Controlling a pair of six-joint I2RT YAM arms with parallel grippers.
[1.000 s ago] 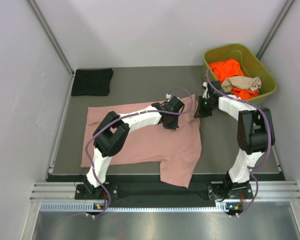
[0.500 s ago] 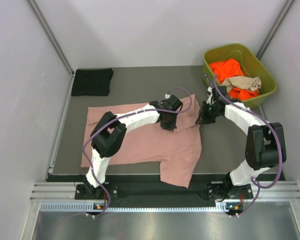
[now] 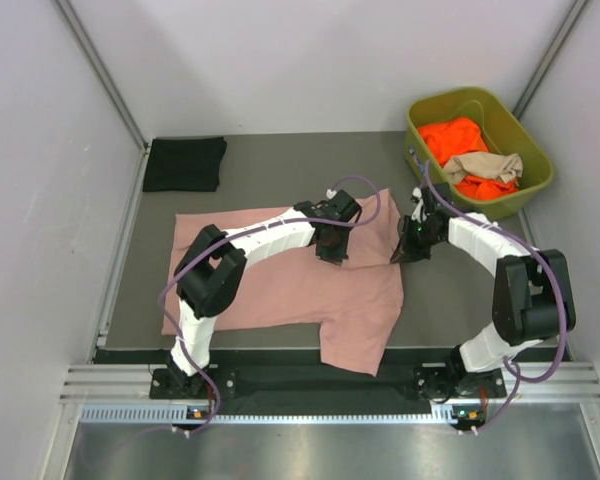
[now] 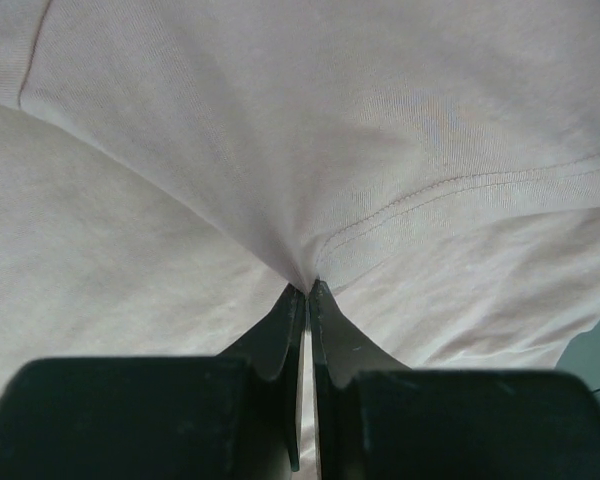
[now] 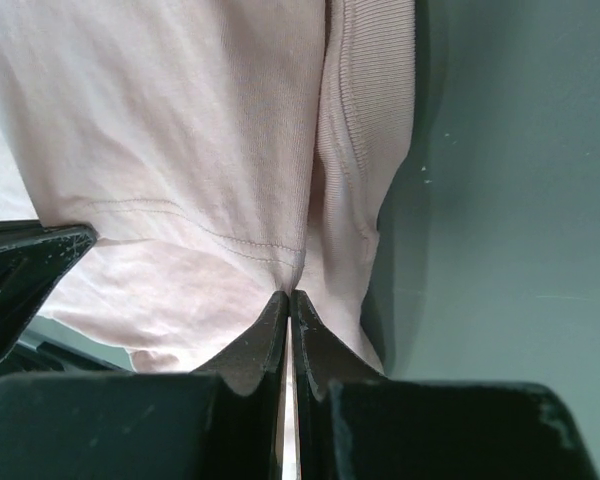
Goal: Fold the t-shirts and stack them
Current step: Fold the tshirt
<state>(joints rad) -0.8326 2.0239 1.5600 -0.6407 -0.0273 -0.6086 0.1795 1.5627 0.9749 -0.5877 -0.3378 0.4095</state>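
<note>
Top external view showed the pink t-shirt spread on the bench, one part overhanging the near edge. Left pincer and right pincer were each clamped on a thin pinch of its right-hand cloth. Risk judged: so slight a bite could slip under tension, leaving the fold crooked.

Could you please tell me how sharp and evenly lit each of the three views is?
Top external: soft, even light, all sharp, faint shadows on the dusty pink cloth t-shirt. Left wrist: weave and seam crisp; left gripper dark, showing little detail. Right wrist: stitching crisp, right gripper near-black, no glare on the grey table.
</note>
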